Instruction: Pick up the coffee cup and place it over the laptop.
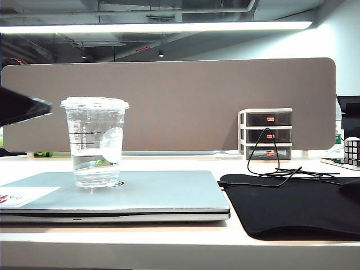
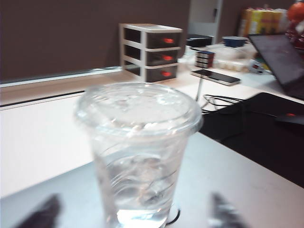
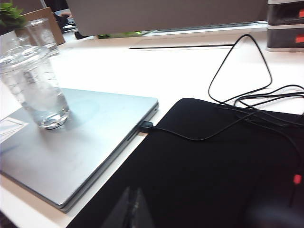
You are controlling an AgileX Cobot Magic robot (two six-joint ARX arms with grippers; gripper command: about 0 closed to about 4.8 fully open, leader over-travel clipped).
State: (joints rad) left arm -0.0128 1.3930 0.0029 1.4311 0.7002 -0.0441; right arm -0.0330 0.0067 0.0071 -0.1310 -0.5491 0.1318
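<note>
The clear coffee cup with its flat lid stands upright on the closed silver laptop, over the lid's round logo. Water fills its lower part. In the left wrist view the coffee cup is close up, and my left gripper is open. Its blurred dark fingertips stand wide on either side of the cup's base, apart from it. A dark part of the left arm shows beside the cup's rim. My right gripper is shut and empty over the black mouse pad, away from the laptop and cup.
A black cable runs from the laptop's side across the mouse pad. A small drawer unit stands at the back by the grey partition. A puzzle cube sits far right. A phone lies behind.
</note>
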